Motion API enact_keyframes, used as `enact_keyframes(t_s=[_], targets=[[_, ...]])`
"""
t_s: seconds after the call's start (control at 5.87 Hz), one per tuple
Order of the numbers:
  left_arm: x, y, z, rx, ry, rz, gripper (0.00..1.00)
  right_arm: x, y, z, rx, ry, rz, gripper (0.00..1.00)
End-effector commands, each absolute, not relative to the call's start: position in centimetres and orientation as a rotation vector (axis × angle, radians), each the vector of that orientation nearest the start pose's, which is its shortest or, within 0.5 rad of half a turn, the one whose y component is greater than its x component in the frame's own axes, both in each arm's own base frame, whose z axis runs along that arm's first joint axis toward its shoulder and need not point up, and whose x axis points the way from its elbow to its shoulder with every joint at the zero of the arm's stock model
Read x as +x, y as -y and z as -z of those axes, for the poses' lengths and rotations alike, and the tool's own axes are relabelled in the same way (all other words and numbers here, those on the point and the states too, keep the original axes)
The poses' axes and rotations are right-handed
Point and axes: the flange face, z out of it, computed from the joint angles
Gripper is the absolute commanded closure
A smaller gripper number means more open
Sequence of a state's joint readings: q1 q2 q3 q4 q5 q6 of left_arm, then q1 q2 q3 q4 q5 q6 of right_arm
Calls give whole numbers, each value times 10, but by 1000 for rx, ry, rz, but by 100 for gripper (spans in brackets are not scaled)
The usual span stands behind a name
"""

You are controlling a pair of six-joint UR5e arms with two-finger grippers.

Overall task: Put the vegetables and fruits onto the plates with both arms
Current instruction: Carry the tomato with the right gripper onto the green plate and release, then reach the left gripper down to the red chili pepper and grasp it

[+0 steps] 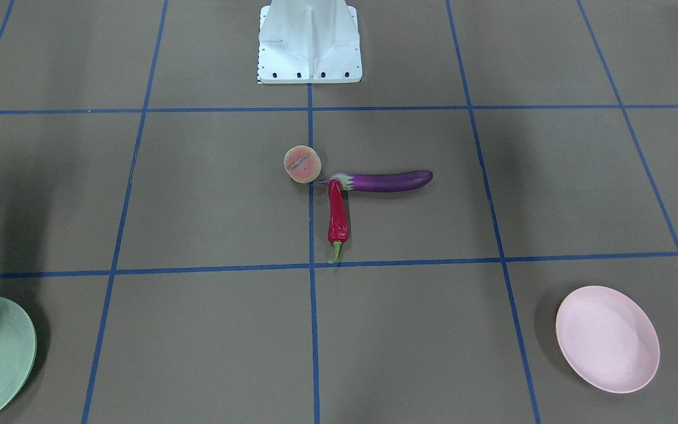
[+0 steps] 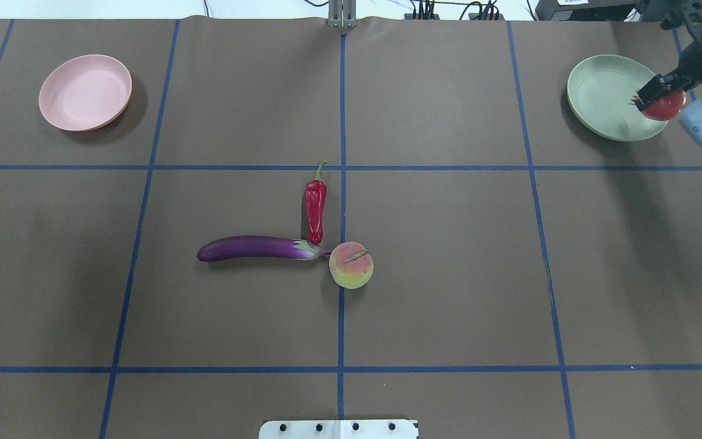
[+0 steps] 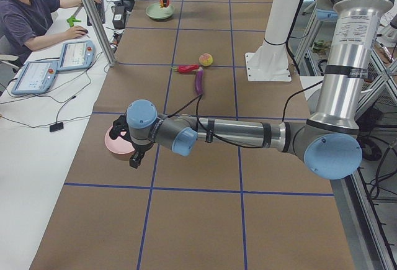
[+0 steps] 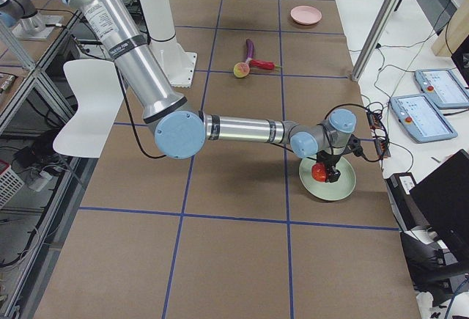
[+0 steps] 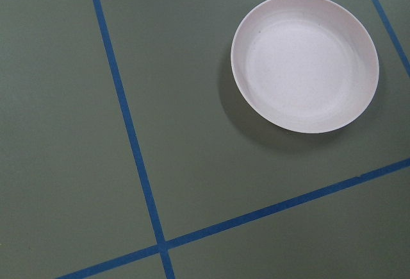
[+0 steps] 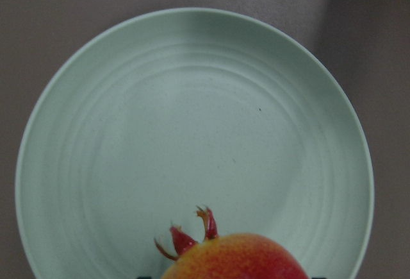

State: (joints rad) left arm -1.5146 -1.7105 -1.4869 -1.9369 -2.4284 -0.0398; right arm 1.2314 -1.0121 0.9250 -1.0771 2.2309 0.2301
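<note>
My right gripper is shut on the red-orange pomegranate and holds it above the near-right part of the mint green plate. In the right wrist view the pomegranate, crown forward, hangs over the plate. The peach, purple eggplant and red chili pepper lie touching at the table's middle. The pink plate sits empty at the far left. My left gripper shows only in the exterior left view, above the pink plate; it is open.
The white pedestal base stands at the robot's edge of the table. An operator and teach pendants are on the side bench behind an aluminium post. Blue tape lines grid the brown table.
</note>
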Motion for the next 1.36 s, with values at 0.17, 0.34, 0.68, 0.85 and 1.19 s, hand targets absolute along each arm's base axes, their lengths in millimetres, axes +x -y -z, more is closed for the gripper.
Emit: enact_keyframes(t_s=[0.17, 0.34, 0.68, 0.85, 1.19], targets=[[-26, 573, -577, 358, -863, -195, 0, -196, 720, -590, 217, 758, 204, 1], [-24, 572, -572, 356, -873, -182, 0, -193, 722, -574, 237, 767, 188, 0], [29, 588, -510, 345, -926, -104, 0, -178, 726, -519, 242, 778, 134, 0], [99, 600, -454, 318, -925, -21, 0, -176, 724, -522, 241, 774, 137, 0], [274, 611, -376, 255, -894, 48, 0, -177, 723, -517, 243, 782, 134, 0]])
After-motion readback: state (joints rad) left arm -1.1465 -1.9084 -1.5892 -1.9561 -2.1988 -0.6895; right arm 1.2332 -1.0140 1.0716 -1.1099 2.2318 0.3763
